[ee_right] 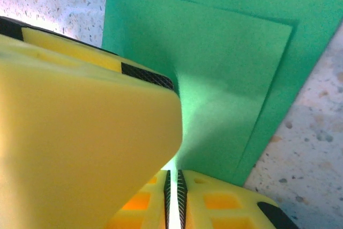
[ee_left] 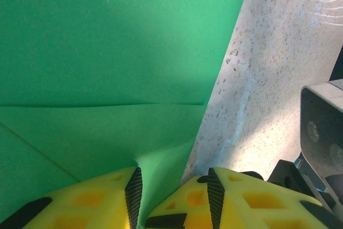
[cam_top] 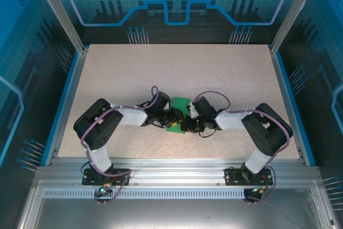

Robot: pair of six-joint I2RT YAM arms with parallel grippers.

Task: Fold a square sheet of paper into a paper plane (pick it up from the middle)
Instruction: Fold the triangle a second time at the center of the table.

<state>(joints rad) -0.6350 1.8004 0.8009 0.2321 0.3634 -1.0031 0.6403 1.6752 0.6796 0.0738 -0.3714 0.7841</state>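
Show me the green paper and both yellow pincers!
green paper sheet point(ee_left: 107, 41): left wrist view, on its flat upper layer.
left pincer point(ee_left: 174, 181): left wrist view, the gap between its fingertips.
right pincer point(ee_right: 174, 197): right wrist view, the slit between its fingertips.

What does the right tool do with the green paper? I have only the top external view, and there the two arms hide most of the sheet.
Observer: The right tool is nearly shut over the green paper; a bright, empty slit runs down between its pads.
Operator: And the left tool?
Observer: The left tool stands open. A flap of the paper reaches into the gap and lies against one pad alone.
Operator: Is the sheet already folded?
Observer: Yes. The left wrist view shows one straight crease across it and a slanted one below.
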